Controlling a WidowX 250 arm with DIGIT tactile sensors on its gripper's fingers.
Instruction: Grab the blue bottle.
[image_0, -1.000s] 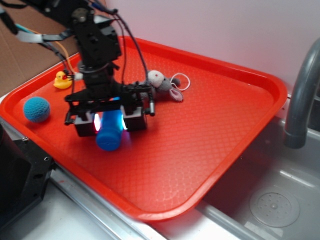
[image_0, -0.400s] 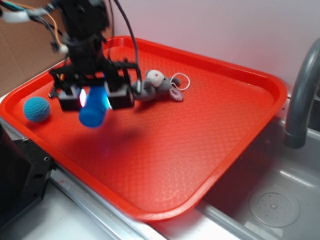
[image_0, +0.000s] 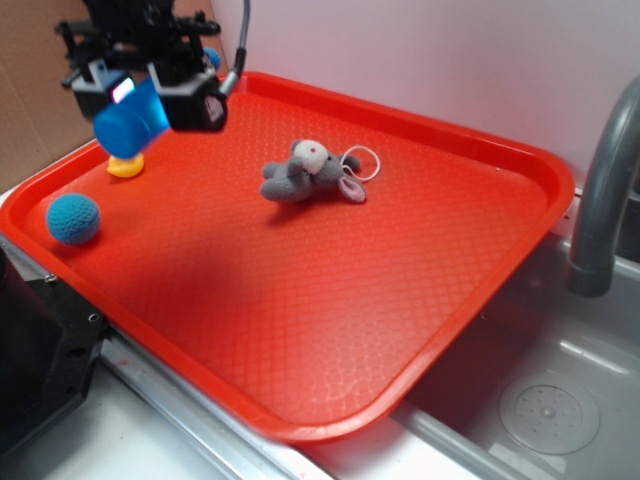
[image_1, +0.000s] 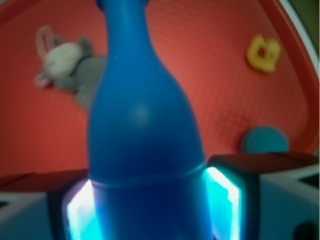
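Observation:
My gripper (image_0: 145, 100) is shut on the blue bottle (image_0: 128, 122) and holds it high above the far left corner of the red tray (image_0: 480, 290). In the wrist view the blue bottle (image_1: 142, 130) fills the middle, its body clamped between my two lit fingers (image_1: 222, 200), its narrow neck pointing away over the tray.
A grey plush toy (image_0: 305, 172) lies mid-tray, also in the wrist view (image_1: 67, 67). A teal crocheted ball (image_0: 73, 219) sits near the left rim, a yellow duck (image_0: 126, 165) under the bottle. A grey faucet (image_0: 600, 180) and a sink (image_0: 540, 410) are to the right.
My gripper has lifted the blue bottle off the tray and carried it up and to the far left, away from the plush toy.

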